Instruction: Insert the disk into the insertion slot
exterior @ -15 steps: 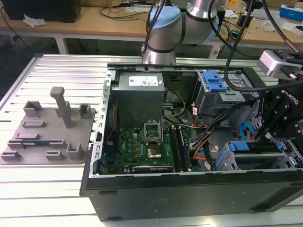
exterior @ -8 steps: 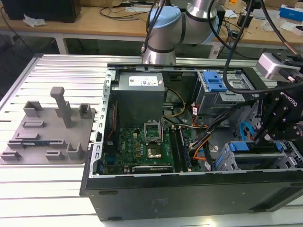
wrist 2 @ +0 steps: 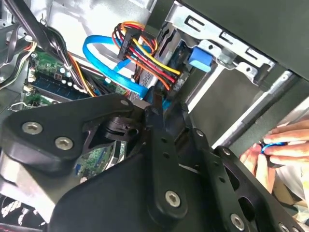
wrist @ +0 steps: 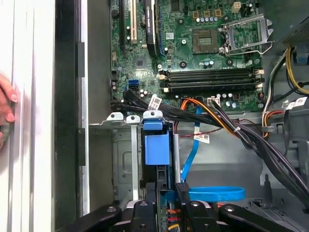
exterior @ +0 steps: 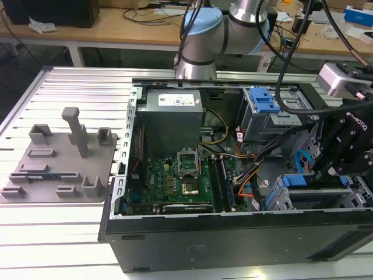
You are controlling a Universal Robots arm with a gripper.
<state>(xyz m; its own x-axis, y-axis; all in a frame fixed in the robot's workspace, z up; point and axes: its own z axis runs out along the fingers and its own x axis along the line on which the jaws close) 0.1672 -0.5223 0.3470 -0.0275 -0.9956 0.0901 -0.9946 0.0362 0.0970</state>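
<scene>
Black tool (wrist: 165, 191) links sit closest to the lens in both wrist views, with the fingers drawn close together. Between them I read only wires and a gap, so the tool does not appear clamped on the disk (wrist: 157, 145).

- Disk: seen edge-on in the first wrist view, with the blue carrier end pointing away from the tool. Its long axis runs straight out from the fingertips.
- Slot (wrist: 126, 164): a grey perforated metal cage, directly ahead of the tool on that same line. Its wall lies just beside the disk, parallel to it. The far end of the disk seems to lie between the cage walls. I judge it partly entered, but depth of seating cannot be told.
- Key relation: disk axis and slot axis look collinear, with no tilt evident.
- Surroundings: a flat blue cable (wrist: 212, 193) loops just beside the tool. Bundled black wires cross near the cage mouth. The green circuit board (wrist: 203, 48) lies beyond.
- Exterior view: the tool (exterior: 337, 166) hangs over the open computer case (exterior: 233, 239) at that view's right, and the case rests on the desk (exterior: 58, 233).
- A person's hand (wrist: 5, 108) rests outside the case wall, well apart from the tool.
</scene>
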